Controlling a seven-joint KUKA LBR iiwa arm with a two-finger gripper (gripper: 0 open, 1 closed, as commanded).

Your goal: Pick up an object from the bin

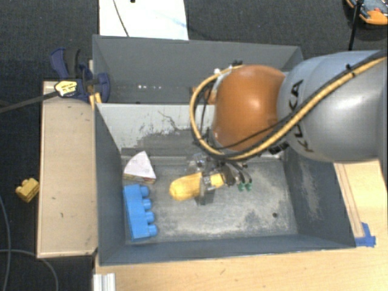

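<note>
My gripper [209, 183] is down low near the middle of the grey bin [112, 162], under my round orange cover [248, 105]. A yellow lump [183, 188] like a little banana lies at my 9 o'clock, right up against my tip. I cannot tell if my jaws are wide or narrow. Farther out at 9 o'clock sits a pale wedge [139, 167]. At 8 o'clock lies a blue toy brick [138, 211]. A tiny green thing [244, 187] is just beside me at 3 o'clock.

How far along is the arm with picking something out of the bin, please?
Done: the gripper is down in the bin, at the right end of a yellow rounded thing near the middle. In hand: possibly a grasp there; I cannot tell. Left: the lift; the yellow thing lies on the floor, the blue brick and pale wedge untouched at left.
</note>
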